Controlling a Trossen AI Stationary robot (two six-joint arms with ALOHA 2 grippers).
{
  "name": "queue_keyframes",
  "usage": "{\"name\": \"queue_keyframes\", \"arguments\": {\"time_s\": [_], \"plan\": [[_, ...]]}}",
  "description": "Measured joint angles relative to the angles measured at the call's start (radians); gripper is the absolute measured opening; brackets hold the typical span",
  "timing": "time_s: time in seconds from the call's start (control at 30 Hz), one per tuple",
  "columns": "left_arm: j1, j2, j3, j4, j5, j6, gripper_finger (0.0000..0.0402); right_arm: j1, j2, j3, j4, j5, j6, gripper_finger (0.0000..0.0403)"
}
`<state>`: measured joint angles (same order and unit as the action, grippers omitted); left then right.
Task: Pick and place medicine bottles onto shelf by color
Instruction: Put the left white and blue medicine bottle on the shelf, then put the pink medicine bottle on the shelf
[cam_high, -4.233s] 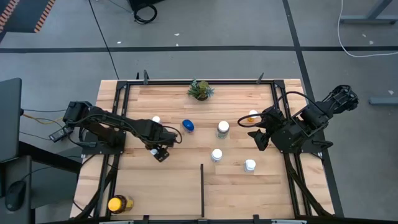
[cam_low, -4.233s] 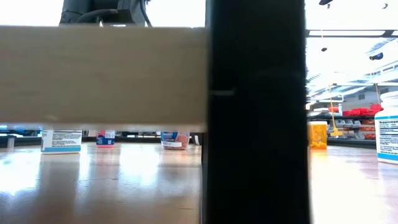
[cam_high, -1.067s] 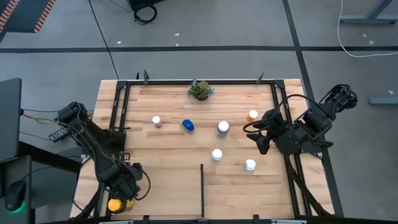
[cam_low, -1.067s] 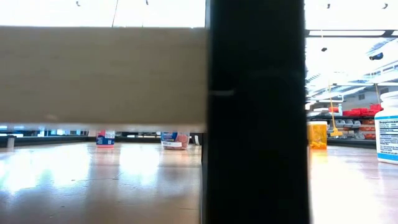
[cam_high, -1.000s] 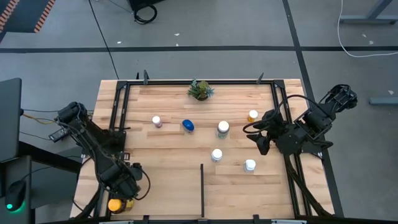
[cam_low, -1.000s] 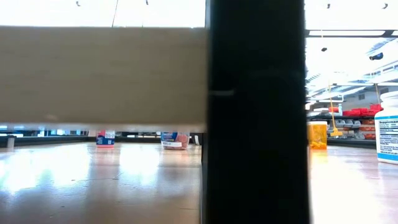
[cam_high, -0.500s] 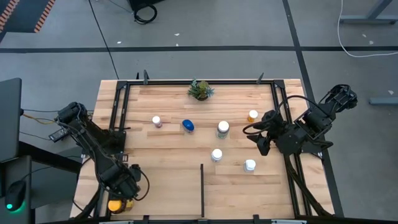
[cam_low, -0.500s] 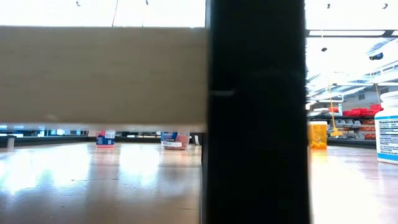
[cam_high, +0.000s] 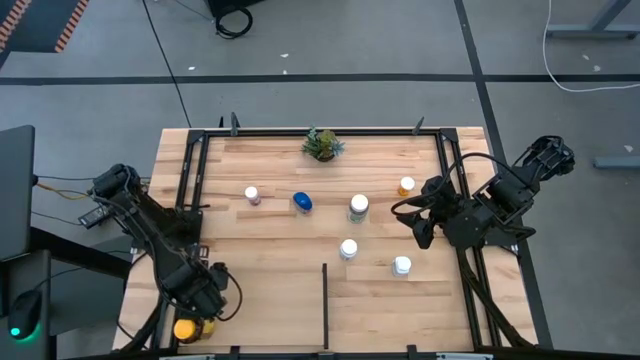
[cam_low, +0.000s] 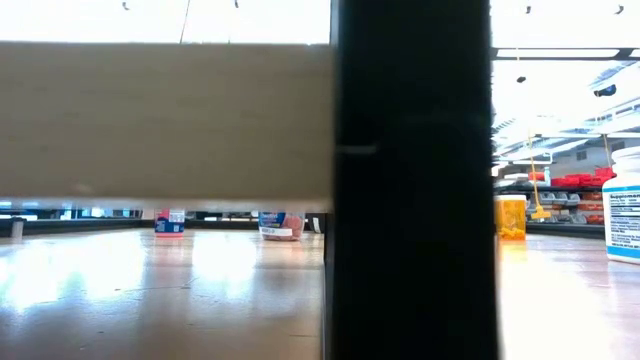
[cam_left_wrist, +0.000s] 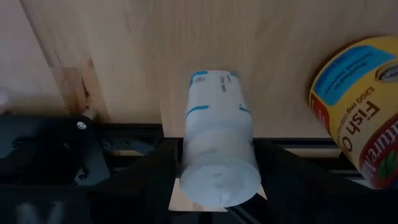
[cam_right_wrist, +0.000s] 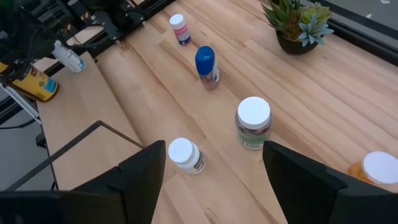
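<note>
We hold a white bottle (cam_left_wrist: 216, 155) in the left fingers (cam_left_wrist: 155, 168) beside the amber bottle (cam_high: 190, 328); right fingers (cam_right_wrist: 152, 163) released, six bottles unsorted.

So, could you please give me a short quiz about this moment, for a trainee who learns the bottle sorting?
1. True or false: the right gripper holds a bottle.
2. What sits between the fingers of the left gripper?
A. a white bottle
B. the blue bottle
C. the plant
3. Fill in the word: the corner bottle beside the left gripper has a ___ lid.

Key:
1. False; it is open and holds nothing.
2. A
3. yellow
</note>
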<state>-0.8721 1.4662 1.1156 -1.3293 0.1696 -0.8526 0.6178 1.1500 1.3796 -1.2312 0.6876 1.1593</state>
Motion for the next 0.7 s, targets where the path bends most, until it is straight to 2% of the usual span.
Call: {"name": "queue_keyframes", "arguments": {"time_s": [0.23, 0.5, 0.7], "plan": [[0.04, 0.0, 0.0, 0.066, 0.0, 0.0, 0.0194, 0.0, 0.0, 0.0, 0.0, 0.0, -0.009, 0.0276], [0.07, 0.0, 0.003, 0.067, 0.029, -0.002, 0.0174, 0.0, 0.0, 0.0, -0.001, -0.007, -0.035, 0.0276], [0.123, 0.0, 0.083, 0.05, 0.019, 0.006, 0.018, 0.0, 0.0, 0.0, -0.001, -0.007, -0.049, 0.0276]]}}
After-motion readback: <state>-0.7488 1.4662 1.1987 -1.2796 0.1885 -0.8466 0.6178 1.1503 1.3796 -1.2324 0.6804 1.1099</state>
